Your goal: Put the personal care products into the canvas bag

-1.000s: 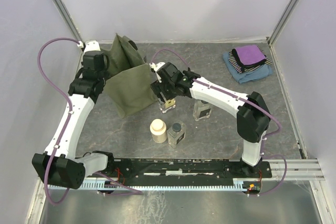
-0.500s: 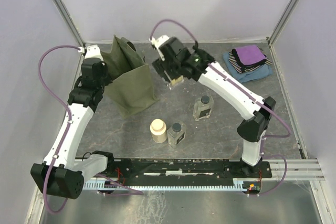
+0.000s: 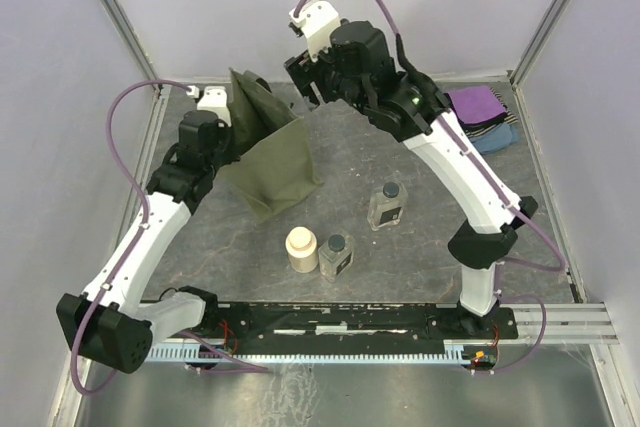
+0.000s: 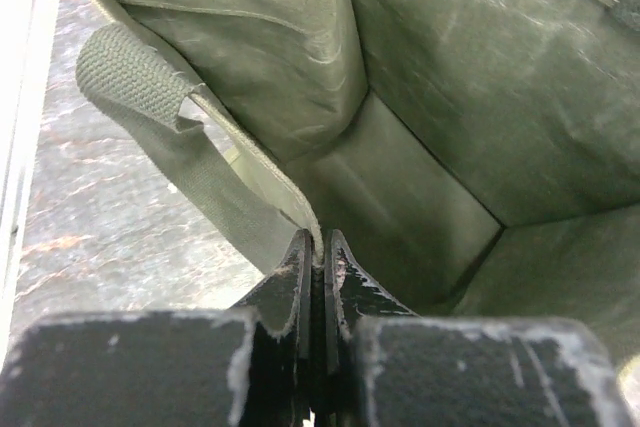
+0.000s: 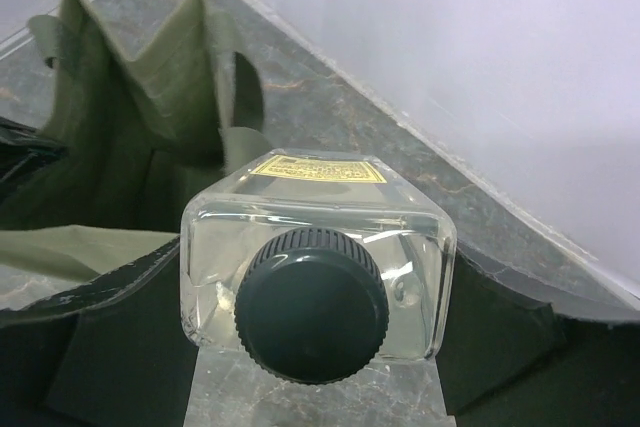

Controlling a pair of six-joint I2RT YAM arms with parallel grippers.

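The right gripper (image 3: 307, 85) is holding a glass bottle (image 5: 315, 247) aloft near the canvas bag (image 3: 285, 167).
Nearest the bases, the cream jar (image 3: 301, 248) is standing just beside a second bottle (image 3: 336, 255), with a third bottle (image 3: 386, 205) sitting farther in. The left gripper (image 4: 320, 259) is pinching the bag's rim, jaws closed tight on the fabric.

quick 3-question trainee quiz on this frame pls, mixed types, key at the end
1. True or false: the left claw is shut on the rim of the canvas bag.
2. How many clear bottles stand on the table? A one, B two, C three.
3. Fill in: the right claw holds a capped clear ____.
Key: 1 true; 2 B; 3 bottle.
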